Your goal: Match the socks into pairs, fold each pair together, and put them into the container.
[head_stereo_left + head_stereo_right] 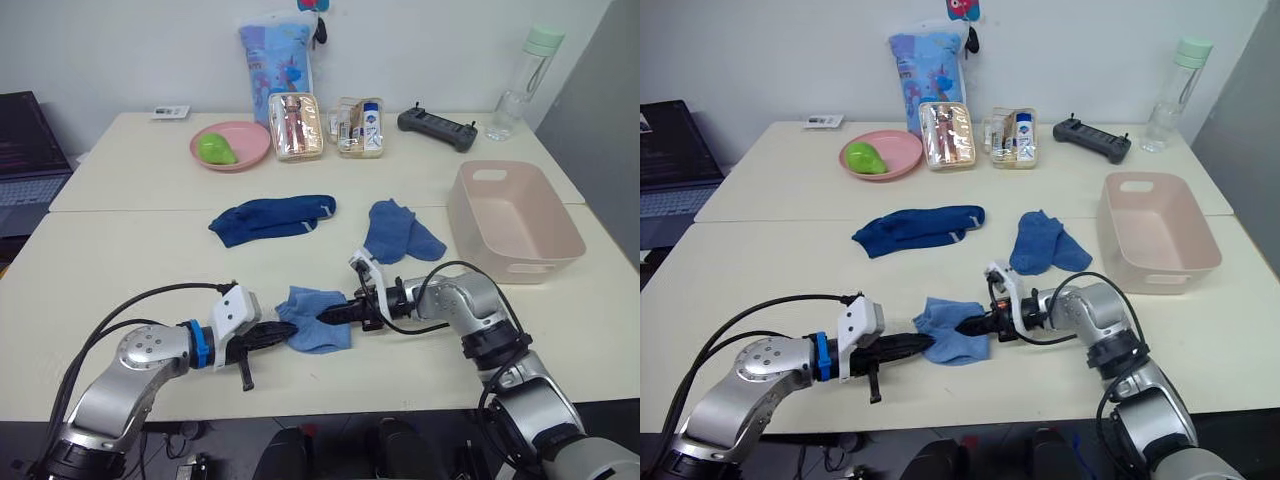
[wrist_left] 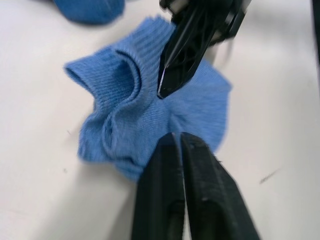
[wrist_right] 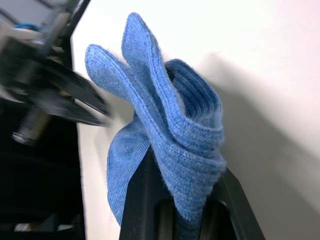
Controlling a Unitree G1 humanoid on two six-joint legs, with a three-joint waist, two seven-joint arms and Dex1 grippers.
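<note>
Cream laminate covers the table point(image 1: 120, 250), and most other things sit on it. The pale pink container point(image 1: 515, 222) stands at the right, well apart from both claws. A tall pale-blue printed bag point(image 1: 276, 60) stands upright at the far edge; its print is too small to read. Left of it lies a round pink plate point(image 1: 232, 145) holding a green fruit point(image 1: 214, 149). Just right of the plate are two clear zip pouches point(image 1: 296, 127) packed with small bottles whose labels cannot be read. Further right lie a black controller point(image 1: 437, 127) and a clear water bottle point(image 1: 524, 80).

Mid-table lies a dark navy sock pair point(image 1: 271, 218), stretched out, with a medium blue sock pair point(image 1: 400, 233) to its right, between it and the container.

Near the front edge lies a crumpled light blue sock point(image 1: 313, 319), between the two claws. The left claw point(image 1: 281, 331) lies at the sock's left edge, its fingers pressed together with no cloth between them. The right claw point(image 1: 332, 315) reaches in from the right, clamped on a bunched fold of the same sock.
</note>
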